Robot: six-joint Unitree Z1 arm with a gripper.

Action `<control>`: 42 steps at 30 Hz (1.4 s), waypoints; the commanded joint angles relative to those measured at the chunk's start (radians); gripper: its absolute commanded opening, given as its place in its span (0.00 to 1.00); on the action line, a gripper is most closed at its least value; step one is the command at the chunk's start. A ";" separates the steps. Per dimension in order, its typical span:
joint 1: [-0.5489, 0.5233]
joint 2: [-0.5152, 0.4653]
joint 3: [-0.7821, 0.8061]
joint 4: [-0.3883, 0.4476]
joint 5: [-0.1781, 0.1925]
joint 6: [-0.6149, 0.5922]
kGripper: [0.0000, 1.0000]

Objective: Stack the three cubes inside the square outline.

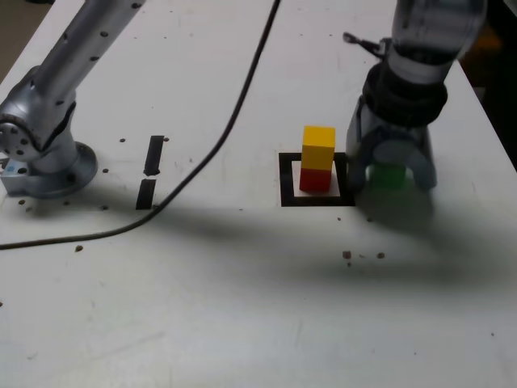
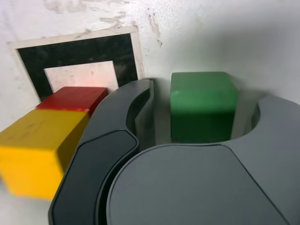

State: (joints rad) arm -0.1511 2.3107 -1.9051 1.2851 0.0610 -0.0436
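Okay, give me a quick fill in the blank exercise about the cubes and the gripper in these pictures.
1. The yellow cube sits on top of the ____ cube.
2. The two-cube stack stands inside the square outline, while the ____ cube stands outside it.
3. The gripper has its fingers on either side of the ____ cube.
4. The black cable lies to the exterior view's ____ of the stack.

Missing words: red; green; green; left
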 commanded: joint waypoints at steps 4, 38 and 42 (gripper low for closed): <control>0.002 -0.020 0.009 -0.024 0.035 -0.015 0.50; -0.121 -0.438 -0.088 0.354 0.094 -0.021 0.13; -0.111 -0.438 -0.039 0.354 0.080 -0.023 0.14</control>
State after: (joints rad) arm -0.2628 1.8576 -1.9463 1.6296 0.1451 -0.0649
